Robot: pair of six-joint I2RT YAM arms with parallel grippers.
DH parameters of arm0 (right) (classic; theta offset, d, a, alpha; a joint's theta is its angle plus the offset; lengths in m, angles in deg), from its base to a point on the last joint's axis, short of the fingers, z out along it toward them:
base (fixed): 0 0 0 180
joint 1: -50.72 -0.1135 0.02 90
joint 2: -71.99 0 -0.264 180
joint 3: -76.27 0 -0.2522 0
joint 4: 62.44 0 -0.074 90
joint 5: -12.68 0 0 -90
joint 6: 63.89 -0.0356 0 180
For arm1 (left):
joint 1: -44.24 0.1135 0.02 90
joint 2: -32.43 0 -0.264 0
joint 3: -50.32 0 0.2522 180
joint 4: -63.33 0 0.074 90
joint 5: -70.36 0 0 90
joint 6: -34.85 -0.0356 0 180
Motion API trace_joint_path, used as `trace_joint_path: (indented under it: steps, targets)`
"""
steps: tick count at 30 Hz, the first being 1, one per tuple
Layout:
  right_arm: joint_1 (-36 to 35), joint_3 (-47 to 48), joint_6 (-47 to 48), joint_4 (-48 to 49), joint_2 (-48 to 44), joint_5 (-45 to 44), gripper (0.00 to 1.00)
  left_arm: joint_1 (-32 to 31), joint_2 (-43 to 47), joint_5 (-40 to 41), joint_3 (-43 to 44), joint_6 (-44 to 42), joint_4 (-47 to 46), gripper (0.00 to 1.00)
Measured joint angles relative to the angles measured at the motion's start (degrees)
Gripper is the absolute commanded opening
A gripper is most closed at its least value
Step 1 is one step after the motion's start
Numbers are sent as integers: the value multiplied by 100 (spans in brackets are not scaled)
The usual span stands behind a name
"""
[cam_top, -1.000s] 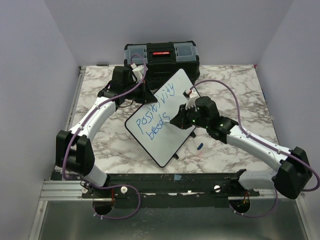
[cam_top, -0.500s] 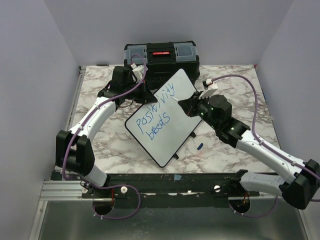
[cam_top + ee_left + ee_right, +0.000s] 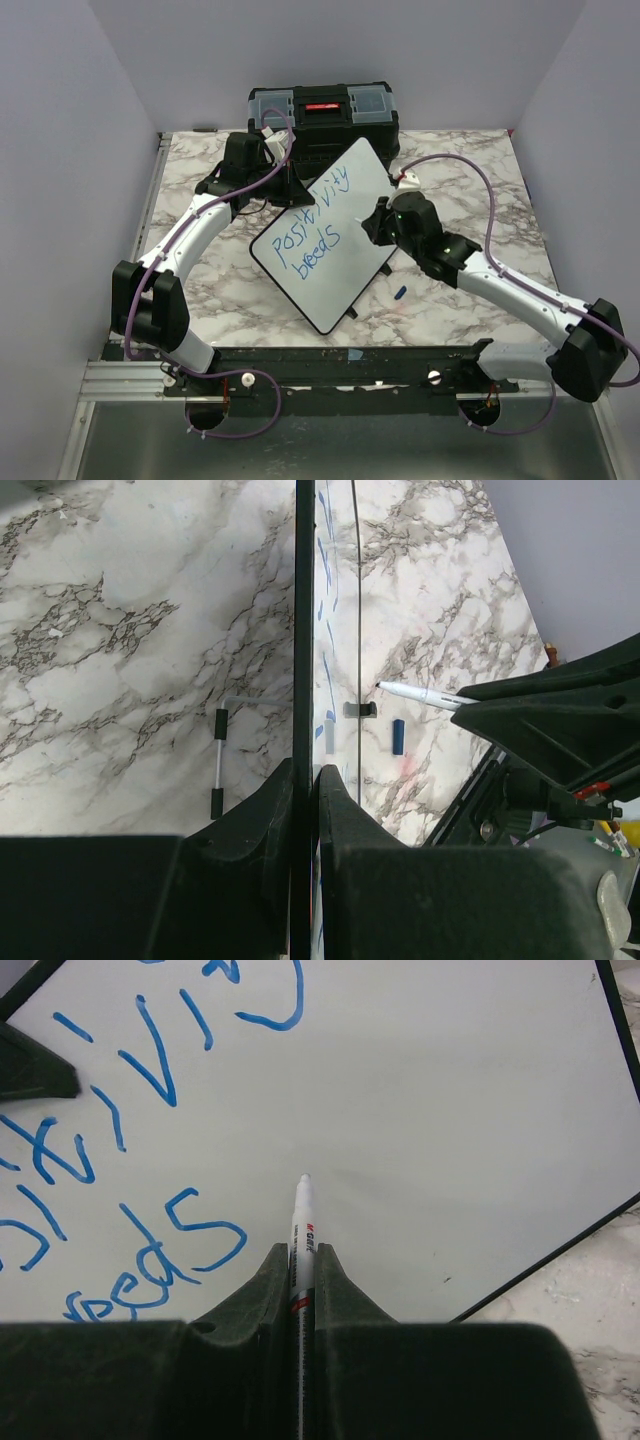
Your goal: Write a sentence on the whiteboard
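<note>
We clamp whiteboard (image 3: 345,270) far edge in left fingers (image 3: 265,810), marker (image 3: 300,1230) in right fingers (image 3: 335,1280). Risk: hard press shifts it, warping sentence (image 3: 310,235).

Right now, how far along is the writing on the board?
Done: blue writing, "positivity" above "breeds", on the whiteboard. In hand: the right gripper holds a marker aimed at bare board after "breeds"; the left gripper clamps the board's edge. Left: whatever follows "breeds"; the sentence looks unfinished.
</note>
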Motion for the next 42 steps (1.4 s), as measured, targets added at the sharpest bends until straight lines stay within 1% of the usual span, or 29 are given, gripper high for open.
trace_joint_path:
  steps: [17, 36, 42]
  targets:
    - [0, 584, 157, -9, 612, 133, 1, 0, 0, 0, 0, -2, 2, 0]
    - [0, 584, 197, -9, 710, 170, 1, 0, 0, 2, 0, -9, 4, 0]
    - [0, 437, 192, -22, 660, 173, 1, 0, 0, 2, 0, -7, 22, 0]
